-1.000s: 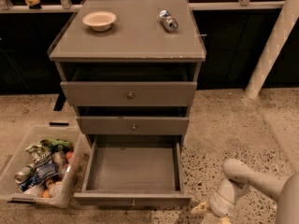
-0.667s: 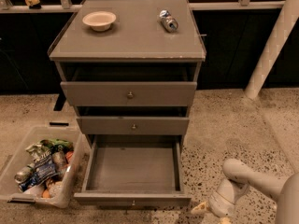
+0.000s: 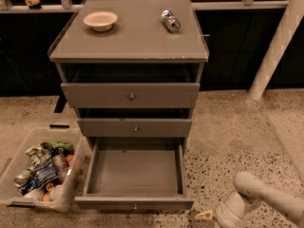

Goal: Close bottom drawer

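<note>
The wide, flat grey bottom drawer of the grey 3-drawer cabinet stands pulled well out, its deep box open to view. Nothing of the closing looks done yet. The robot's pale tool hangs low, just right of the drawer's front corner and apart from it. It is open. The whole inward push is left.

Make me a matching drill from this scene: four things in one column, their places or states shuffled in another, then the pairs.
1. bottom drawer
2. bowl
3. can
4. gripper

A. on its side, cabinet top, right part
B. down low, just right of the drawer's front
C. pulled out, empty
D. upright, cabinet top, left part

Pairs: 1-C, 2-D, 3-A, 4-B
</note>
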Controlling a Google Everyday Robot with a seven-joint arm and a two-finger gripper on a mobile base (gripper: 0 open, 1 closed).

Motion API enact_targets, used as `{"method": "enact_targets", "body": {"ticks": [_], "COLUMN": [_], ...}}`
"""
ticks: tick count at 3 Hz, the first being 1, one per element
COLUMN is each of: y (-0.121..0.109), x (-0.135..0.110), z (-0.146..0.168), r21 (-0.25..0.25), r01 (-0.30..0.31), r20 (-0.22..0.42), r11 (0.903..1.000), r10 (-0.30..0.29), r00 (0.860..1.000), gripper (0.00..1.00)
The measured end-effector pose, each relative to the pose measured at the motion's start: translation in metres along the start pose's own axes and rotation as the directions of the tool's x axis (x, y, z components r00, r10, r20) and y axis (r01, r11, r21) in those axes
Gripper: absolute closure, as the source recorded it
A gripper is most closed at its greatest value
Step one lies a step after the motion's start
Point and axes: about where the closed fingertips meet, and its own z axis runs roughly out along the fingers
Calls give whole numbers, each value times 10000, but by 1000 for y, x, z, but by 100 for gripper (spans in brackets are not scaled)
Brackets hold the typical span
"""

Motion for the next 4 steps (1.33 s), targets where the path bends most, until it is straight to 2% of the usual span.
{"method": "enact_targets", "body": {"ticks": [1, 2, 3, 4], "y": [-7, -12, -10, -32], "x": [13, 15, 24, 31], "z": [12, 13, 26, 54], "r21": [763, 964, 603, 178], "r01": [-241, -261, -358, -223], "r20": [-286, -333, -467, -657], "r11": [9968, 9950, 9975, 9996], "r10": [263, 294, 386, 234], "r00": [9992, 9990, 9982, 9976], "gripper": [0, 0, 0, 0]}}
